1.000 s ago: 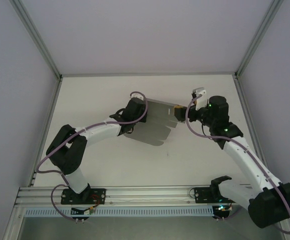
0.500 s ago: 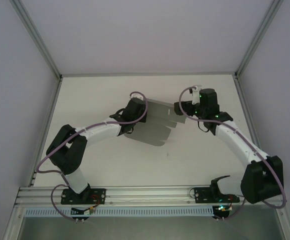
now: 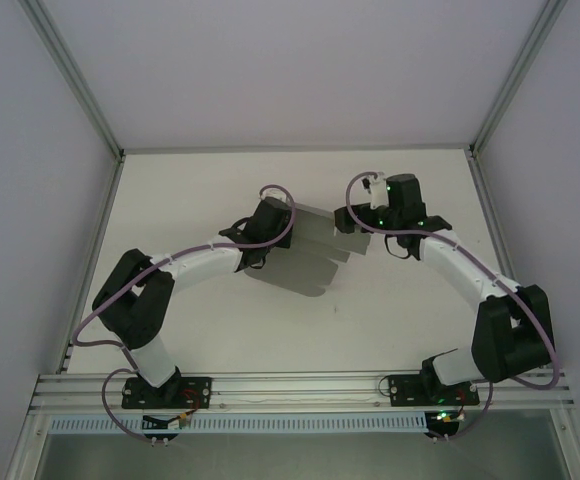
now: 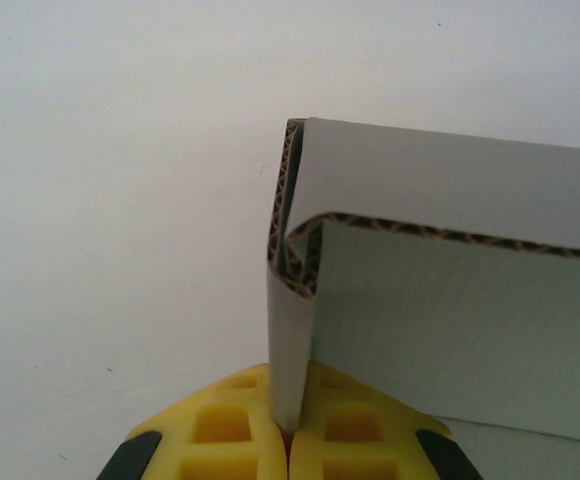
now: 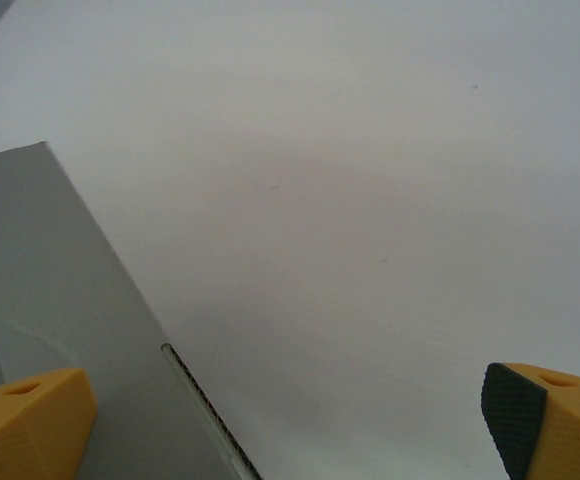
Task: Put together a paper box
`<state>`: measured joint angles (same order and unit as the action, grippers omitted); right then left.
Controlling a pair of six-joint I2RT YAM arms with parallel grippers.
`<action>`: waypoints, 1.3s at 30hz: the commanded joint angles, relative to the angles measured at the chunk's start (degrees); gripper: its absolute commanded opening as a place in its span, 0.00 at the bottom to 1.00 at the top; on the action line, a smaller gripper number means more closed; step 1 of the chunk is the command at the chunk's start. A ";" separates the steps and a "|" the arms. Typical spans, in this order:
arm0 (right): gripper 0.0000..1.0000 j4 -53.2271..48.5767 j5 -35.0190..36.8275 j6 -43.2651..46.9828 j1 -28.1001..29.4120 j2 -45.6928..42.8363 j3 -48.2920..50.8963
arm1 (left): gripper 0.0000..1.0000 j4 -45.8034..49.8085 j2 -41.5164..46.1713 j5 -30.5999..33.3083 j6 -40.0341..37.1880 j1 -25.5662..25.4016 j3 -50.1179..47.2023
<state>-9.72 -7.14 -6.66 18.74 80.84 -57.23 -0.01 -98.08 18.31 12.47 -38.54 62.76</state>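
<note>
The paper box [image 3: 305, 258] is grey corrugated cardboard, partly folded, lying mid-table between the two arms. In the left wrist view a folded, doubled wall of the paper box [image 4: 450, 300] stands upright, and my left gripper [image 4: 292, 440] is shut on that wall's lower edge, its yellow fingers [image 4: 220, 425] pressed together round it. From above, the left gripper [image 3: 266, 240] sits at the box's left end. My right gripper [image 3: 348, 218] is at the box's right end, open wide. In the right wrist view the right gripper [image 5: 290, 430] straddles a cardboard edge [image 5: 200, 410] of a grey panel [image 5: 60, 300].
The white table [image 3: 370, 320] is walled by an aluminium frame, with posts at the back corners [image 3: 120, 152] and a rail along the near edge [image 3: 300, 385]. Bare table lies in front of the box and behind it.
The right arm has moved slightly left and down, keeping its open gripper at the box's right end. The left arm and its grip have stayed put.
</note>
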 commanded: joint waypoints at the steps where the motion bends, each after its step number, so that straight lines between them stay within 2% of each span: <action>1: 1.00 -4.03 8.98 1.00 -0.26 -2.67 -0.91 | 0.00 -3.04 2.18 1.35 -0.05 0.17 -0.45; 7: 1.00 -8.80 11.46 0.53 -3.02 -4.26 -1.43 | 0.00 -2.32 2.81 2.79 -0.54 0.22 -1.48; 12: 1.00 -8.50 2.93 2.11 -3.01 -4.29 0.01 | 0.00 -2.54 2.57 1.71 -0.37 0.23 -1.02; 23: 1.00 -5.98 -7.08 6.39 -2.85 -0.64 -0.69 | 0.00 -2.76 2.55 -0.74 -0.69 0.17 -0.20; 32: 1.00 2.69 -12.20 1.18 -1.10 1.73 0.41 | 0.00 -2.85 2.24 -3.62 -0.55 -0.20 1.18; 39: 1.00 10.72 -4.88 -5.48 0.88 3.96 0.57 | 0.00 -3.61 2.19 -3.30 0.53 -1.15 0.96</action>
<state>-6.35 -14.61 -7.40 18.59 83.57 -57.06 -2.15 -97.65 16.53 12.67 -38.50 62.06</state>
